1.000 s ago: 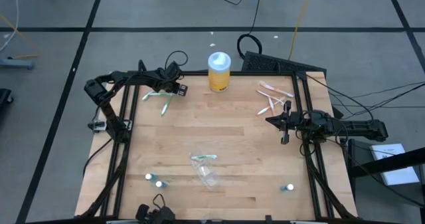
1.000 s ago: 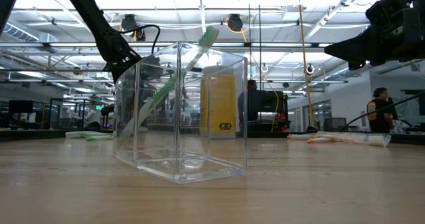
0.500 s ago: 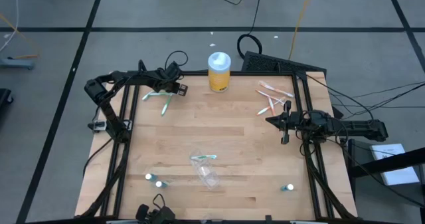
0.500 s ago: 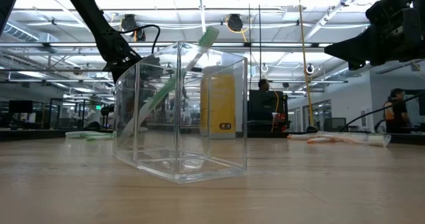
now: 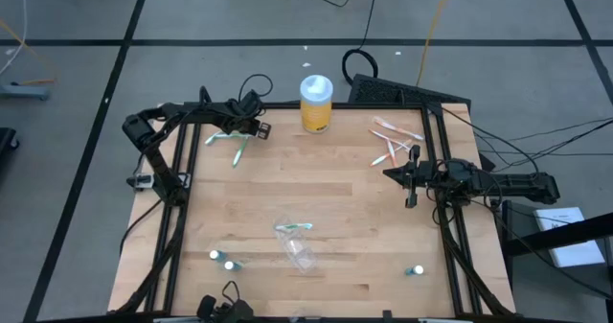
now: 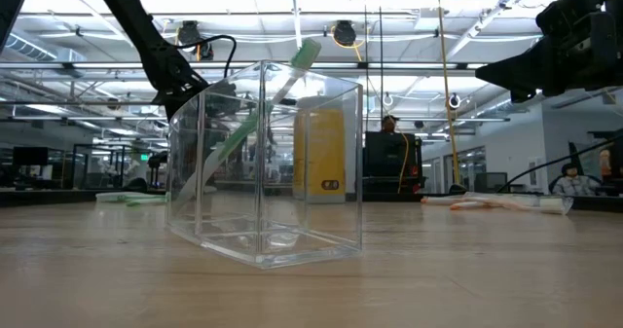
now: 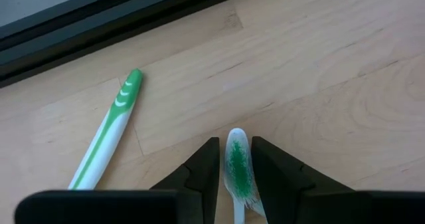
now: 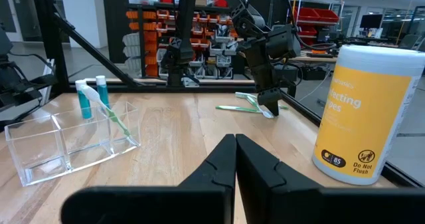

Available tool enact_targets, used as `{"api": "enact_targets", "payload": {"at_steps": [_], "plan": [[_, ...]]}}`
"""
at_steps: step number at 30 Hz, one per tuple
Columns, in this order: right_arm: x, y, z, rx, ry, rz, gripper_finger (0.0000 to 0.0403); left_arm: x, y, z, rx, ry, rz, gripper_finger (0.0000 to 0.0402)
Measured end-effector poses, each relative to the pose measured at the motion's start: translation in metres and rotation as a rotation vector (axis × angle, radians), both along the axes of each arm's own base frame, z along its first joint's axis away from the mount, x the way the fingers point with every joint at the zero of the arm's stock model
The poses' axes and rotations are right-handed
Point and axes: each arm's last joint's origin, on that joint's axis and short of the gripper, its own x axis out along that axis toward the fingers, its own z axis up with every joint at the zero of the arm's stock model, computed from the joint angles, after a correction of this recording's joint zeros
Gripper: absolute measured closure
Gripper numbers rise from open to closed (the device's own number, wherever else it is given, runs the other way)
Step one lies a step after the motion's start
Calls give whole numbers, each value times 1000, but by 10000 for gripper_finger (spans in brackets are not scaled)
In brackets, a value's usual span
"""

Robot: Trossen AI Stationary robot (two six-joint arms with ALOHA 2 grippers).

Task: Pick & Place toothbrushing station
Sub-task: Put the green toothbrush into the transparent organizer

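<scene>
The toothbrushing station, a clear plastic container, stands on the table near its front edge, and a green toothbrush leans inside it. At the far left corner my left gripper points steeply down, shut on a green-and-white toothbrush. A second green toothbrush lies flat on the wood beside it. My right gripper hovers level at the table's right side, shut and holding nothing. My left gripper has one end of the green-and-white toothbrush between its two fingers. The fingers slant down from above and lie along the brush, whose rounded tip pokes out just past them. Whether that end rests on the table I cannot tell.
A yellow jar with a white lid stands at the far edge. Pink toothbrushes lie at the far right. Small blue-and-white tubes stand near the front edge. People move in the room beyond the table.
</scene>
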Motion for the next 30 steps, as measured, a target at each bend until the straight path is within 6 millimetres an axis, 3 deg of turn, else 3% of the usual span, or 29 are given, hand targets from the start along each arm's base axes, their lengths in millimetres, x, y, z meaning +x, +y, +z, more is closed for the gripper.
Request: {"api": "enact_targets", "payload": {"at_steps": [12,23,30], "plan": [[0,0,0,0,0,0,399,1,-1,6,25,-7,-40,309],[0,0,0,0,0,0,399,1,-13,59,179,-117,-119,309],[0,0,0,0,0,0,399,2,-21,49,105,-74,-64,309]]}}
